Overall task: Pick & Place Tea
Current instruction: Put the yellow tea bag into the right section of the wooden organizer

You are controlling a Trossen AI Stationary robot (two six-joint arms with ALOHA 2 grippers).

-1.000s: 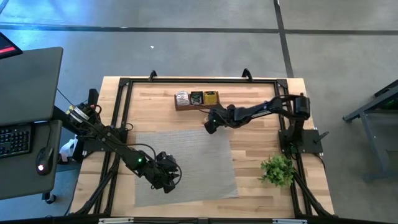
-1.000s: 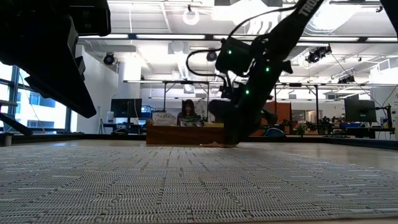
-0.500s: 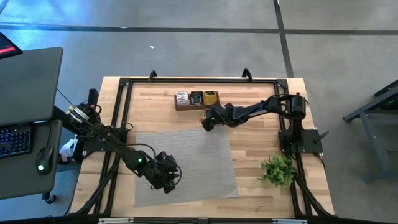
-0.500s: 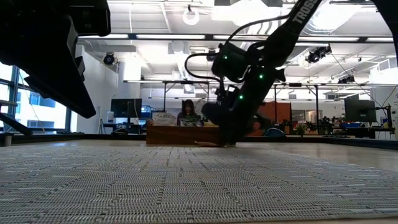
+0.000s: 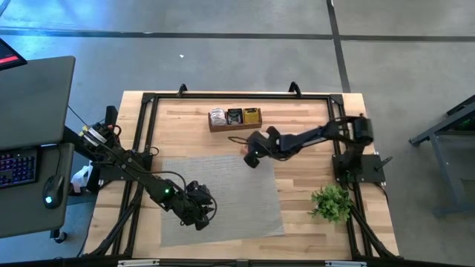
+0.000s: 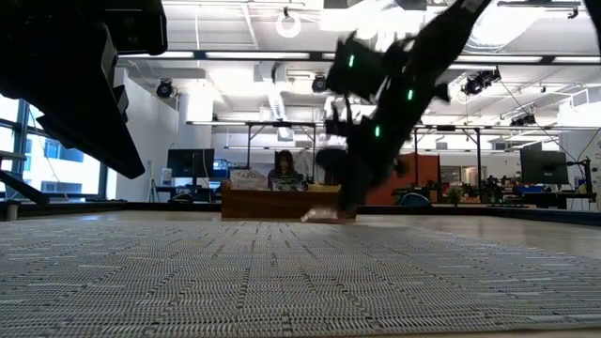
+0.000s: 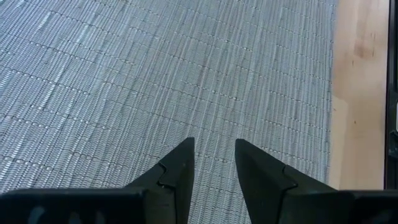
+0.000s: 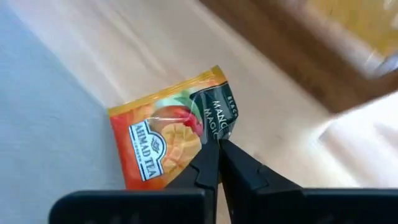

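An orange tea sachet [image 8: 171, 134] with mango print and a black side lies at the far edge of the grey mat [image 5: 223, 193], partly on the wood. My right gripper [image 5: 253, 158] is shut on it. In the low view the sachet [image 6: 320, 215] shows pale at the fingertips, down at table level. More tea sachets stand in a wooden holder [image 5: 234, 119] at the far side. My left gripper [image 7: 213, 144] stands open over the near part of the mat [image 7: 155, 74], with nothing between its fingers. My right gripper pinches the sachet's edge on its black-printed side [image 8: 219, 126] between the ends of its two fingers. The fingers come slanting down from the table's right. Whether the sachet is clear of the table cannot be told.
A small green plant [image 5: 331, 202] stands near the right front corner. The black frame rails [image 5: 148, 111] run around the table's edges. Bare wood [image 5: 304, 178] lies between the mat and the plant.
My right gripper has gone a little toward the table's near edge, onto the mat's far edge, and its wrist has tipped up more steeply in the low view.
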